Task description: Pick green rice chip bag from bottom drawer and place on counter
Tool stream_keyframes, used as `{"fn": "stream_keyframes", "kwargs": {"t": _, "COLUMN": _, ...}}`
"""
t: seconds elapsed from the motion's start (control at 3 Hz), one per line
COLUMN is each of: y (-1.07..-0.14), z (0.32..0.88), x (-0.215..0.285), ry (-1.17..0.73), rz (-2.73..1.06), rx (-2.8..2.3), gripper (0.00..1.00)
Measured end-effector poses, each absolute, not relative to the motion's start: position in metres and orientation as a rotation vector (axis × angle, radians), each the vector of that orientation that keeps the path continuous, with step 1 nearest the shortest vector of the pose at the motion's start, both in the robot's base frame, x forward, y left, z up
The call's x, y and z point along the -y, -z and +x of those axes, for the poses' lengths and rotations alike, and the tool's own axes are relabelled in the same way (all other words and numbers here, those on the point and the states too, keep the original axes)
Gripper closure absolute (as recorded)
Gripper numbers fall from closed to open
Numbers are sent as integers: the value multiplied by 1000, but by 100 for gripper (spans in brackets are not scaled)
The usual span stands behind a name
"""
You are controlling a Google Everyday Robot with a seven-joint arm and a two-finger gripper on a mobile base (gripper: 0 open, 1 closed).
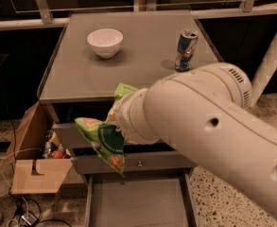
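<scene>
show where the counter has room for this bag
Bare: counter middle between white bowl and drink can, plus the front strip. Tight only right of the can. Gripper holds the green rice chip bag just off the front edge.

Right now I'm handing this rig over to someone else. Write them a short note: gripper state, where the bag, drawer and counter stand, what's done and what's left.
The gripper is shut on the green rice chip bag, holding it in the air in front of the upper drawers, at about counter height.
The bottom drawer is pulled open, with nothing showing in the part in view.
The counter holds a white bowl at back left and a drink can at back right.
Done: bag is out of the drawer.
Left: lift it above the counter edge, set it on the bare front area, release.
</scene>
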State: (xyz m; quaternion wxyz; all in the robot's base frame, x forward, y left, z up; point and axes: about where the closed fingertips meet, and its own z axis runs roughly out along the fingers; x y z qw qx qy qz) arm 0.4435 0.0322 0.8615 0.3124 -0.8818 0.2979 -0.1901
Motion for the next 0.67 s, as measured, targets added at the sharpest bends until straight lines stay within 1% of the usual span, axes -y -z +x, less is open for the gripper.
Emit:
{"fn": "stream_keyframes", "kwargs": {"t": 0.33, "y": -914, "z": 490, "x": -46, "ry": 616, "rz": -2357, "rx": -699, "gripper": 100}}
{"fn": "stream_keyframes", "kwargs": {"t": 0.67, "y": -913, "z": 486, "x": -47, "ry": 616, "rz": -2360, "rx": -696, "gripper": 100}}
